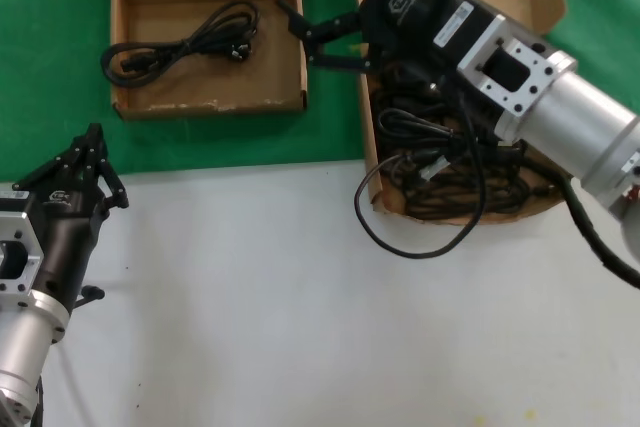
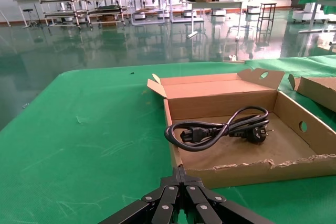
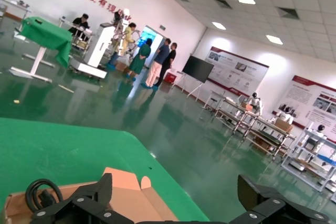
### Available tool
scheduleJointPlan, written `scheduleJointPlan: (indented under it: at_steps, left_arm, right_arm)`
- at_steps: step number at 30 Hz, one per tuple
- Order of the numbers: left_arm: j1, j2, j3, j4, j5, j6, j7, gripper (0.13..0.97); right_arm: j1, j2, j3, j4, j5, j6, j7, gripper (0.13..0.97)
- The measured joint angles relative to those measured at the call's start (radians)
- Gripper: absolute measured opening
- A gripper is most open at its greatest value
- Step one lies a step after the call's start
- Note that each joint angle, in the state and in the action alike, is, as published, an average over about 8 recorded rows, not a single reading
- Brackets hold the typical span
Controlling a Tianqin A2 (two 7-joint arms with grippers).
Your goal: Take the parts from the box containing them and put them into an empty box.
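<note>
The smaller shallow box lies at the far left on the green cloth with one black power cord in it. The larger box at the far right holds several tangled black cords; the loop over its front is my right arm's own cable. My right gripper is open and empty, above the gap between the two boxes, by the smaller box's right wall. My left gripper is shut and empty, parked near the table's left front. The left wrist view shows the smaller box and its cord beyond my shut gripper.
Green cloth covers the far half and white tabletop the near half. The right wrist view shows my open gripper, a box flap and a bit of cord. The larger box's corner shows in the left wrist view.
</note>
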Motion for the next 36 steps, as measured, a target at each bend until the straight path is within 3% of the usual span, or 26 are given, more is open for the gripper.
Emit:
scheduleJointPlan:
  at_steps: [10,22,26,36]
  left_arm:
    - [0.0,0.0,0.0,0.0,0.0,0.0,0.0,0.163]
    - [0.002,-0.001,0.0,0.0,-0.004,-0.002,0.003,0.269]
    - [0.003,-0.001,0.0,0.0,-0.005,-0.003,0.003,0.269]
    - [0.005,-0.002,0.0,0.0,-0.009,-0.006,0.006,0.455]
  right_arm:
    - [-0.027,-0.007,0.02,0.001,0.038,0.004,-0.033,0.899]
    - [-0.101,-0.006,0.047,0.003,0.062,0.063,0.004,0.961]
    - [-0.133,-0.006,0.058,0.004,0.072,0.088,0.02,0.964]
    - [-0.211,-0.005,0.086,0.005,0.097,0.15,0.06,0.966]
